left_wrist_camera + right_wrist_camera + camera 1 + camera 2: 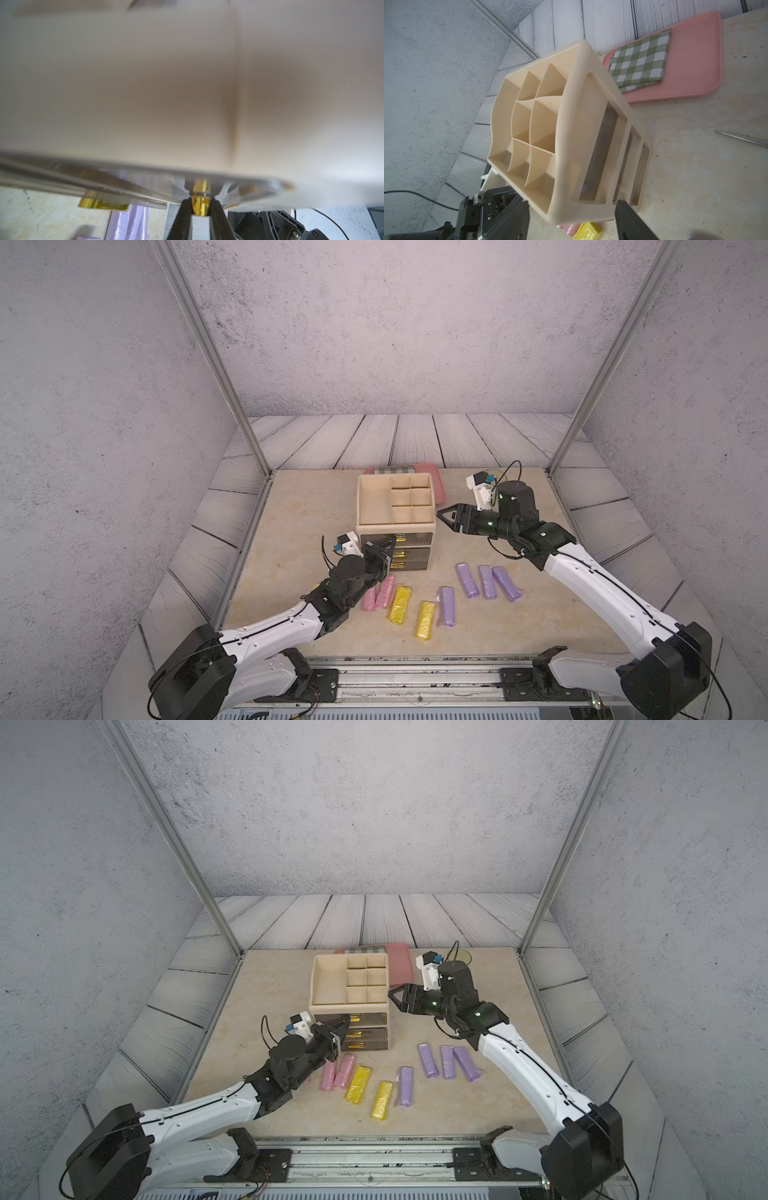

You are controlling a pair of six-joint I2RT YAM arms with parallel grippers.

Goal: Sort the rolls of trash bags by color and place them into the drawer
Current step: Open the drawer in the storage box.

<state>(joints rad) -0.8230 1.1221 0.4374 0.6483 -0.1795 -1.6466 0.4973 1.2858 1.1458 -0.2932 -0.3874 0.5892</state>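
A pink tray (695, 62) lies flat on the beige marbled tabletop (291, 526). It sits off to one side of the jaws of the right gripper (442, 519), toward the back wall and clear of them. A folded green-and-white checked cloth (641, 60) rests on the tray's end farther from those jaws. A yellow-green translucent rim (464, 955) shows well behind them, mostly hidden.

pink rolls (384, 591) – 2 | yellow rolls (400, 605) – 3 | purple rolls (467, 580) – 4

Robot lab test cell, printed concrete-look backdrop walls (374, 323), aluminium frame posts (212, 356), base rail (415, 680).
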